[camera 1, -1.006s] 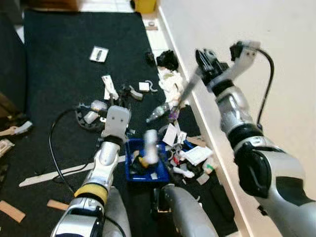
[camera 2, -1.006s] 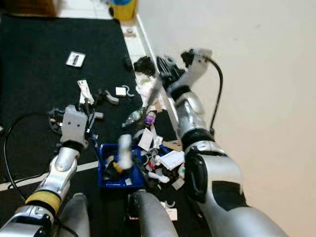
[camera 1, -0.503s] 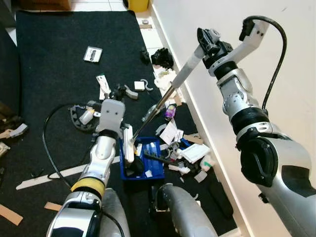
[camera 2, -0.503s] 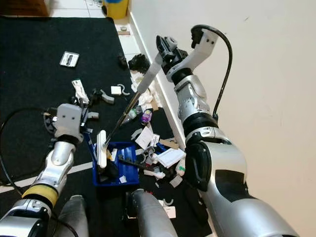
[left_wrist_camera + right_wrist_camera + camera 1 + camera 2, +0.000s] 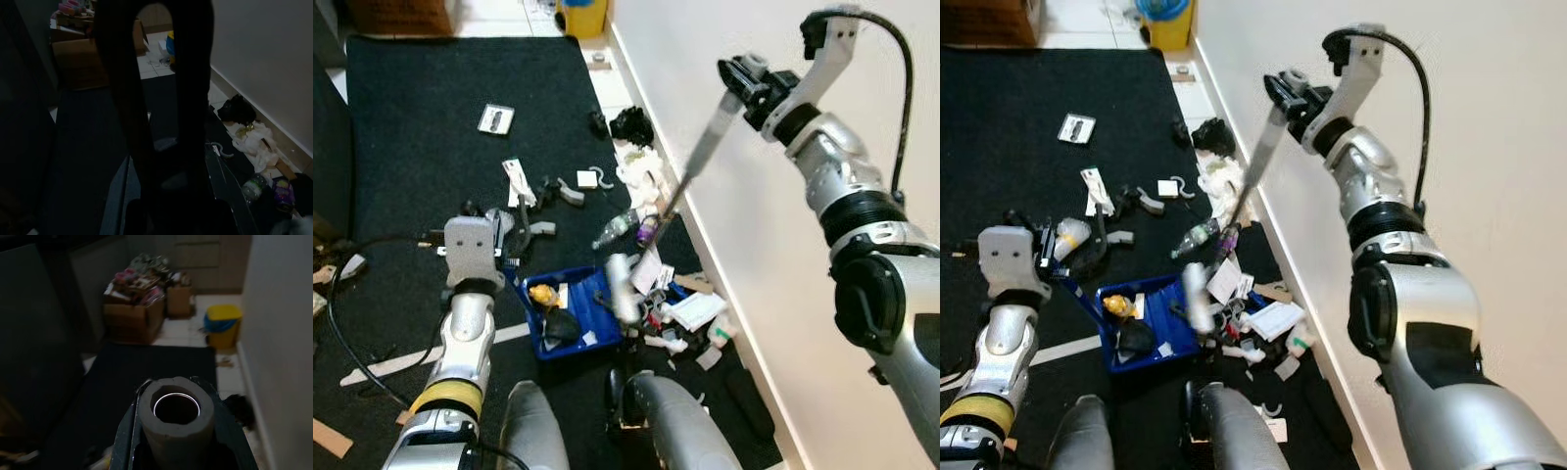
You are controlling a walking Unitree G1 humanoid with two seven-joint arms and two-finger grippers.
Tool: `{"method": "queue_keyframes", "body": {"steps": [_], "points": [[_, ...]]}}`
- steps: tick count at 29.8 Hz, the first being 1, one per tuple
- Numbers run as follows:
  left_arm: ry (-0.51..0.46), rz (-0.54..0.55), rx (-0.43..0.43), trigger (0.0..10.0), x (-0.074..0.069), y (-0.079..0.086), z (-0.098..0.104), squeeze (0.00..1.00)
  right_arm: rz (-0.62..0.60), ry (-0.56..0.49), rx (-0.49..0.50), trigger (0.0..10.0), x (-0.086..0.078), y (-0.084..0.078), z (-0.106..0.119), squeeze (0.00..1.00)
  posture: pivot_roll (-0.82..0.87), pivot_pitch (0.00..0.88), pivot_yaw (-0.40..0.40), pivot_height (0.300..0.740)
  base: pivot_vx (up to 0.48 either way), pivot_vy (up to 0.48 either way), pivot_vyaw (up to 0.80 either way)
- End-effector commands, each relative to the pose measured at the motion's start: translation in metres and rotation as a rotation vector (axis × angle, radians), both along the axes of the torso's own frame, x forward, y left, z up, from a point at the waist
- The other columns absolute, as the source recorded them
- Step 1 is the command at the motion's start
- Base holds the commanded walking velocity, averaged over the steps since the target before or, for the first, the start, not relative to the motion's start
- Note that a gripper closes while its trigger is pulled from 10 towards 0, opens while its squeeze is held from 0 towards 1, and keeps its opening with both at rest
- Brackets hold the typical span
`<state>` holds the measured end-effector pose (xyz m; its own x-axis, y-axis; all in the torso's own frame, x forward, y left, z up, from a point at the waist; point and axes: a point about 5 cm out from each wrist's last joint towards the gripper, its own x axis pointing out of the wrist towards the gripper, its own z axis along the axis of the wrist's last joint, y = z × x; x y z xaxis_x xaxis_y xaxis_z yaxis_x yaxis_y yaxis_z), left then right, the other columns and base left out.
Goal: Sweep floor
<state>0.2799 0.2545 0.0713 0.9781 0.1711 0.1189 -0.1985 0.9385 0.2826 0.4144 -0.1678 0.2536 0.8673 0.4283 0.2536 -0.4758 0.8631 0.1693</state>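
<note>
My right gripper (image 5: 745,78) is raised beside the white wall, shut on the top of the broom's grey handle (image 5: 705,142). The tube end of the handle (image 5: 176,407) sits between its fingers. The handle slants down to the blurred brush head (image 5: 621,286) at the right edge of the blue dustpan (image 5: 582,296). The dustpan lies on the black carpet and holds a yellow piece and a black lump. My left gripper (image 5: 501,247) is at the pan's left end, shut on its dark looped handle (image 5: 146,112). Litter (image 5: 690,308) is piled to the right of the pan.
A plastic bottle (image 5: 615,228), white cloth (image 5: 641,171), a black rag (image 5: 631,124) and small scraps lie along the wall base (image 5: 705,255). A card (image 5: 496,118) lies further out on the carpet. A yellow bin (image 5: 582,15) and a cardboard box (image 5: 401,15) stand beyond. My legs (image 5: 656,421) are below.
The brush head swung from the dustpan's left side to its right edge. My right gripper moved right and higher along the wall. My left gripper shifted left with the pan.
</note>
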Motion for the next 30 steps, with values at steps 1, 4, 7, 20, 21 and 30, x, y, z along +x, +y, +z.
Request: {"method": "queue_keyframes", "body": {"steps": [1,4,7,20,21,30], "points": [[0.106,0.018,0.095,10.0,-0.016,0.019,-0.013,0.00,-0.087,-0.063,0.152,10.0,0.000,-0.021,0.021,0.00,0.13,0.077,-0.209,0.740,0.000,0.000,0.00],[0.102,0.018,0.095,10.0,-0.017,0.020,-0.012,0.00,-0.113,-0.073,0.194,10.0,0.000,-0.026,0.024,0.00,0.13,0.076,-0.208,0.740,0.000,0.000,0.00],[0.057,0.034,0.055,10.0,-0.021,0.028,-0.006,0.00,-0.149,-0.082,0.210,10.0,-0.001,-0.032,0.022,0.00,0.13,0.074,-0.204,0.740,0.000,0.000,0.00],[-0.294,-0.122,-0.028,10.0,-0.018,0.034,0.078,0.00,-0.162,-0.025,0.113,10.0,-0.004,-0.020,-0.016,0.00,0.18,0.059,-0.205,0.740,0.000,0.000,0.00],[-0.311,-0.134,-0.026,10.0,-0.018,0.033,0.084,0.00,-0.164,-0.025,0.103,10.0,-0.004,-0.019,-0.018,0.00,0.18,0.058,-0.205,0.740,0.000,0.000,0.00],[-0.277,-0.200,0.006,10.0,-0.018,0.022,0.085,0.00,-0.199,-0.016,0.062,10.0,-0.009,-0.016,-0.037,0.00,0.19,0.058,-0.205,0.740,0.000,0.000,0.00]]}}
